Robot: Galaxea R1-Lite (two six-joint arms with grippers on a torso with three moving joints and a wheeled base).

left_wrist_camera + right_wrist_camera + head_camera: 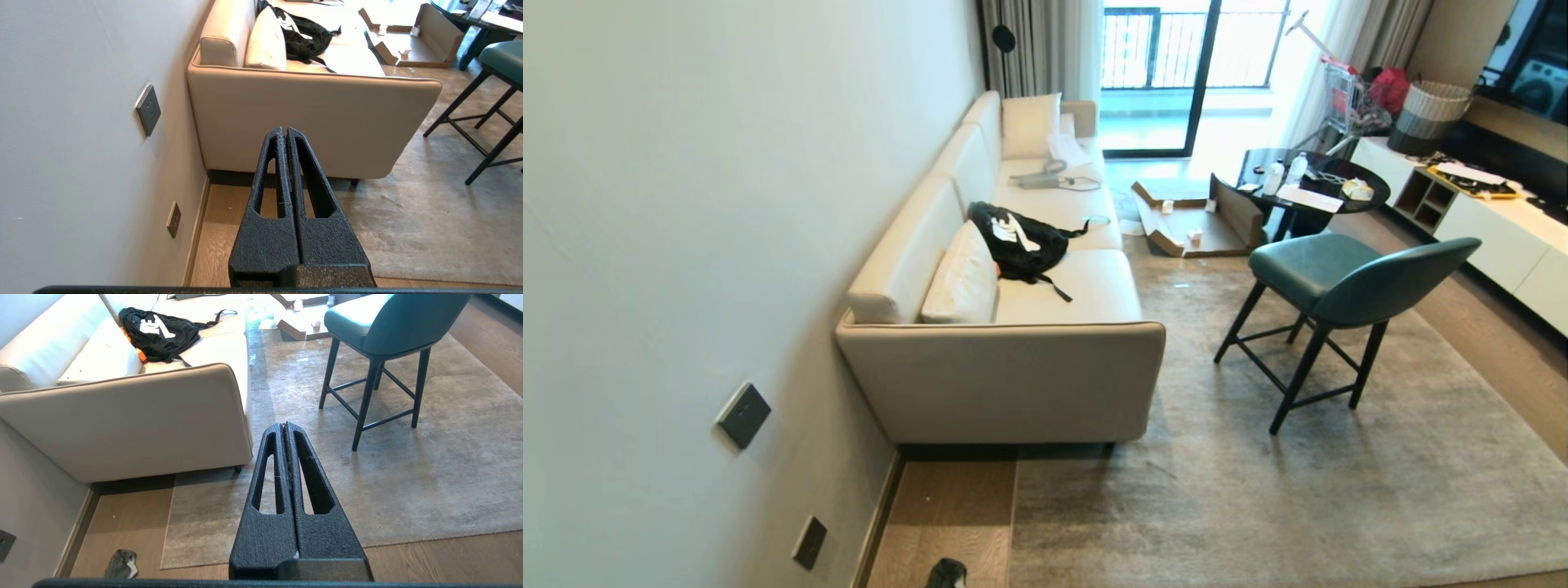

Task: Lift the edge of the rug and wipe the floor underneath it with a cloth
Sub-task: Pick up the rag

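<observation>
Both grippers pressed together and empty, left gripper point(284, 131) and right gripper point(284, 425) at frame centre of their wrist views; cloth point(947, 574) crumpled on the wood floor point(947, 506) at bottom edge, just left of the flat rug edge point(1014, 523), below the beige sofa point(1013, 384).

Left gripper point(286, 130), right gripper point(284, 424), both rough-textured black, tapering wedge fingers with long slotted cut-outs, pale fibres clinging.

cloth point(947, 574): on the floor point(943, 510), at 6 o'clock
rug edge point(1011, 523): just right of cloth
sofa point(1005, 327): at 12 o'clock
</observation>
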